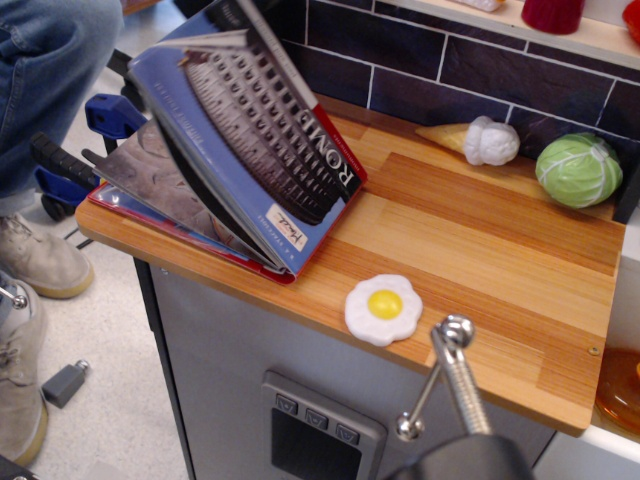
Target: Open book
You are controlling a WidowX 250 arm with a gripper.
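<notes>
The book lies at the left end of the wooden counter. Its blue cover, with the grey Colosseum photo and the "ROME" band, is lifted steeply, hinged on the red-bordered spine side at the right. Illustrated pages fan out under it, and the back cover lies flat on the counter. My gripper shows only as a dark tip at the frame's top edge. There it holds the raised far edge of the cover.
A toy fried egg lies near the counter's front edge. A toy ice cream cone and a green cabbage lie by the dark tiled back wall. A person's jeans leg and blue clamps are at the left. A metal handle is in the foreground.
</notes>
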